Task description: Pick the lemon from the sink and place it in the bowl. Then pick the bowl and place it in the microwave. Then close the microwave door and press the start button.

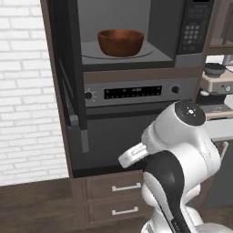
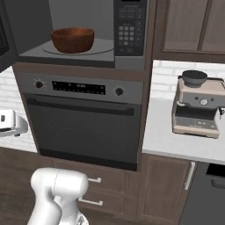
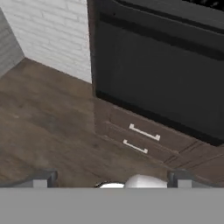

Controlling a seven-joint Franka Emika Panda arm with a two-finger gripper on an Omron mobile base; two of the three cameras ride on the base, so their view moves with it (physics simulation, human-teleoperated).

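The reddish-brown bowl (image 1: 120,42) (image 2: 73,39) stands upright on the round plate inside the microwave (image 1: 159,27) (image 2: 105,26). The microwave door (image 1: 68,63) hangs swung open to the left, seen nearly edge-on. To the right of the cavity is the button keypad (image 1: 193,34) (image 2: 127,35). The lemon is hidden and the sink is out of view. My gripper (image 3: 112,177) is open with nothing between its fingertips (image 3: 43,177). It hangs low, well below the microwave, facing the floor and the cabinet front.
Below the microwave is the oven (image 1: 132,93) (image 2: 83,127) with a bar handle, and under it two drawers (image 1: 123,186) (image 3: 140,133). A coffee machine (image 2: 197,105) stands on the counter (image 2: 176,145) to the right. A white brick wall (image 1: 27,91) is on the left.
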